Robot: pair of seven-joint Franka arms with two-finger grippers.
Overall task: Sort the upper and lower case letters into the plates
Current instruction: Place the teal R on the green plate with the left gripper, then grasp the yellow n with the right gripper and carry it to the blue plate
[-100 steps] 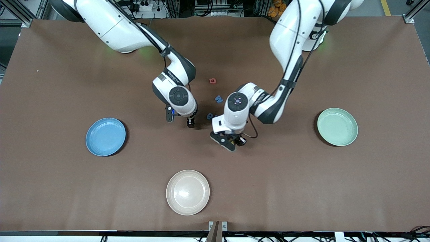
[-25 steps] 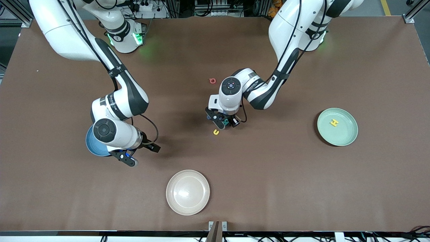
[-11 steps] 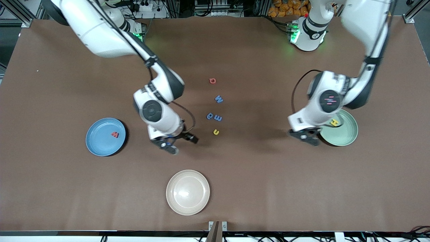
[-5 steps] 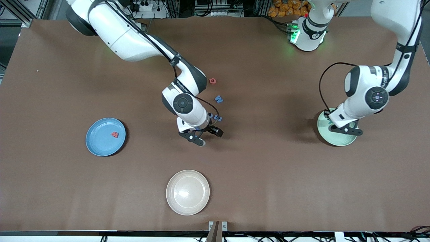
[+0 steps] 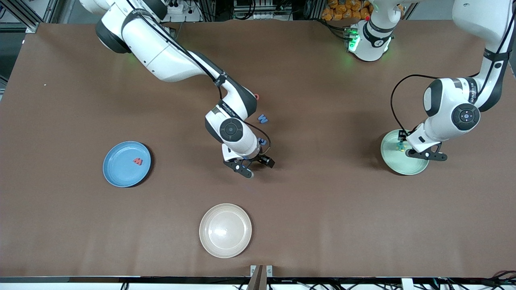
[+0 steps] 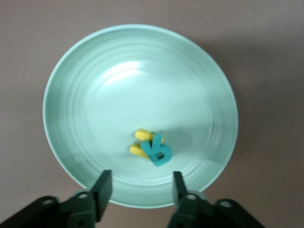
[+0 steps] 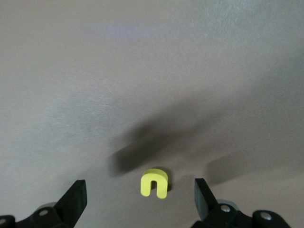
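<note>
The left gripper [image 6: 137, 190] is seen with jaws parted and empty over the mint green plate [image 6: 71, 61] near the table's edge at the left arm's end; a teal letter [image 6: 157, 151] lies there on a yellow one [image 6: 140, 137]. The right gripper [image 7: 140, 199] is held wide over the yellow letter [image 7: 155, 182] at mid-table. This thin letter is perhaps easily pushed aside if the fingers are closed off-centre.

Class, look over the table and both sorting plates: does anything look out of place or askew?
One small thing: in the green plate, the teal letter lies askew on top of the yellow letter rather than flat beside it, below the open left gripper. Nothing else stands out.
</note>
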